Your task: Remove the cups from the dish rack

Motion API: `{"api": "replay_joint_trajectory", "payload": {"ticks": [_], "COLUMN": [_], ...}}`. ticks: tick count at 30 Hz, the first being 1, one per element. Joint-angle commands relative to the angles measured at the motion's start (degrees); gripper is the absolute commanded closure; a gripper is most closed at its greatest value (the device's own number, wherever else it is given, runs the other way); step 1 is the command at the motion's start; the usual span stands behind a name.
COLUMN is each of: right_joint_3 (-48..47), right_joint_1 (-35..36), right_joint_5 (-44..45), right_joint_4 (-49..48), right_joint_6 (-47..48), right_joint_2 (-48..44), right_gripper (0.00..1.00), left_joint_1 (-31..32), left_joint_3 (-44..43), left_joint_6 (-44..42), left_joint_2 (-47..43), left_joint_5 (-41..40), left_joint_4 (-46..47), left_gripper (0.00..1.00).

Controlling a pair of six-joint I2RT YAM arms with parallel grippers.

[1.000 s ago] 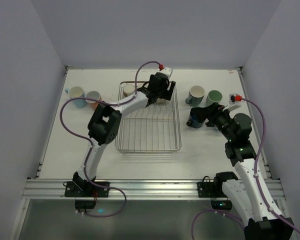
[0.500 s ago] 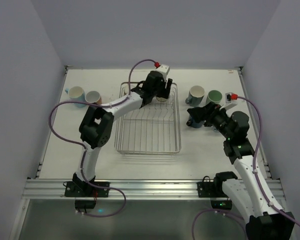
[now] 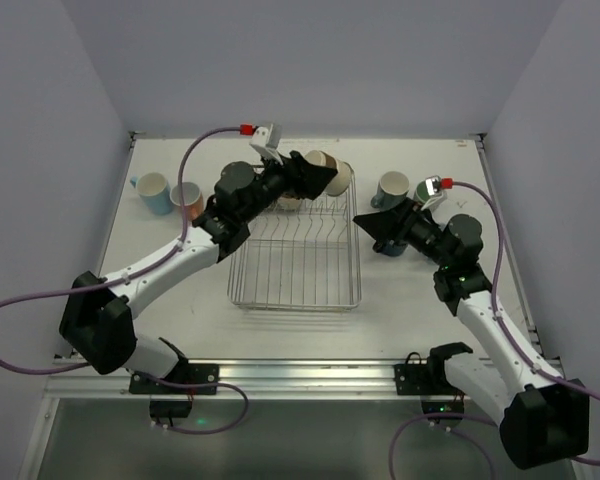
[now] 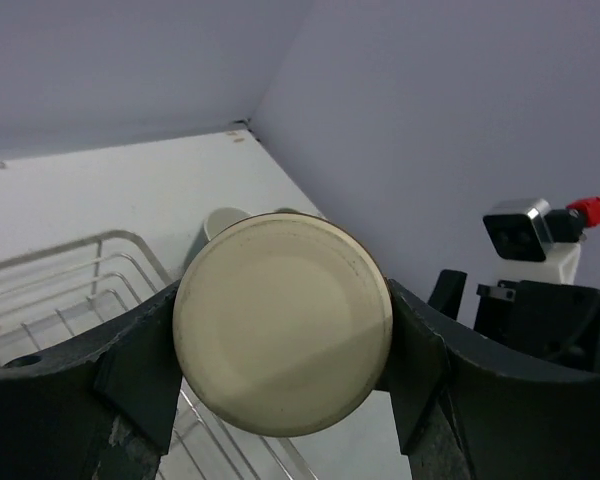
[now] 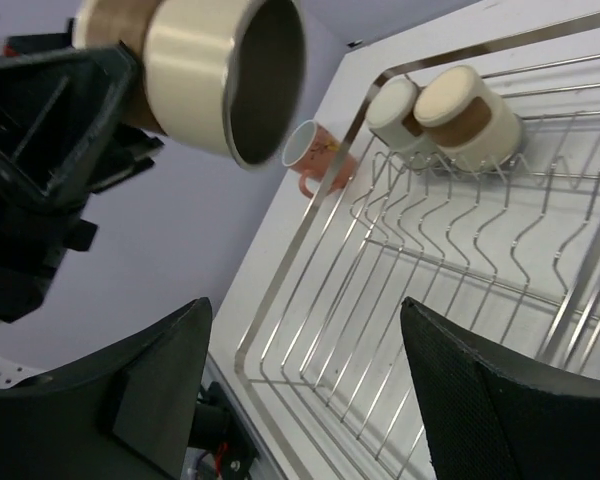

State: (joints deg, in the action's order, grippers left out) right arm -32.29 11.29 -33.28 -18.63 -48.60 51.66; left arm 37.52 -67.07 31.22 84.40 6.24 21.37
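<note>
Cream cup (image 4: 280, 325), gripped sideways by the left fingers (image 4: 130, 375), should clear the dish rack (image 3: 295, 303) rim before swinging away; the right fingers (image 5: 150, 390) gape empty.

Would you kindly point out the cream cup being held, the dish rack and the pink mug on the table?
Cream cup (image 4: 283, 325): left wrist view, centre of its flat base.
Dish rack (image 3: 295, 270): top external view, bare wire grid bottom.
Pink mug (image 5: 325, 168): right wrist view, its pink side wall.

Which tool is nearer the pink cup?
Left. Left tool, gripping a cream cup over the dish rack, is right of the pink cup; right tool is farther right, past the rack.
</note>
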Motion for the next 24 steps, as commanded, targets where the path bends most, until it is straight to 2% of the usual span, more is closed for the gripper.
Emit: {"api": "replay_joint_trajectory", "payload": {"ticks": [1, 4, 8, 13, 14, 15, 16, 18, 20, 21, 22, 23, 24], "right_joint_3": [-0.7, -1.7, -2.6, -3.0, -2.9, -2.7, -2.5, -1.8, -1.9, -2.5, -3.5, -5.0, -8.7], "right_joint_1": [2.1, 4.4, 7.6, 10.8, 11.0, 11.3, 11.6, 11.8, 12.2, 12.2, 12.2, 12.2, 12.3], "right_joint_5": [-3.5, -3.3, -1.5, -0.8, -0.6, -0.2, 0.1, 0.5, 0.7, 0.8, 1.4, 2.3, 3.9], "right_joint_4": [-9.7, -10.9, -12.1, -15.5, -17.0, -17.7, -18.4, -20.9, -21.1, -19.9, -17.3, -7.2, -0.1], "right_joint_6": [-4.0, -4.3, -4.3, -6.2, -7.0, -7.4, -7.9, -9.1, -9.4, -8.8, -7.4, -5.4, 0.7], "right_joint_2": [0.7, 1.2, 2.6, 5.4, 5.9, 6.1, 6.3, 6.3, 6.3, 5.9, 5.4, 4.8, 3.2], "right_gripper": [0.23, 0.27, 0.33, 0.41, 0.45, 0.57, 0.65, 0.76, 0.96, 1.00, 1.00, 1.00, 1.00], "left_joint_1": [-0.1, -0.1, 0.0, 0.1, 0.1, 0.1, 0.1, 0.0, 0.1, 0.0, 0.0, 0.0, 0.1], "left_joint_3": [8.3, 16.0, 21.4, 24.8, 25.2, 26.1, 26.5, 27.2, 28.0, 28.0, 27.3, 26.6, 25.2], "left_joint_6": [11.3, 19.3, 25.5, 30.3, 30.6, 31.0, 31.0, 31.0, 30.5, 29.9, 27.3, 25.2, 23.0], "left_joint_2": [-2.7, -5.1, -6.7, -6.9, -6.9, -7.1, -7.3, -8.2, -9.0, -9.4, -10.0, -11.7, -12.9], "left_joint_5": [7.7, 10.8, 13.4, 15.5, 15.8, 15.8, 15.8, 15.6, 15.8, 15.9, 15.6, 15.1, 13.0], "left_joint_4": [11.3, 18.5, 28.9, 36.3, 37.0, 37.6, 37.8, 37.7, 37.4, 36.1, 34.1, 27.0, 22.4], "left_gripper": [0.85, 0.86, 0.86, 0.85, 0.85, 0.82, 0.80, 0.75, 0.55, 0.43, 0.22, 0.15, 0.06]}}
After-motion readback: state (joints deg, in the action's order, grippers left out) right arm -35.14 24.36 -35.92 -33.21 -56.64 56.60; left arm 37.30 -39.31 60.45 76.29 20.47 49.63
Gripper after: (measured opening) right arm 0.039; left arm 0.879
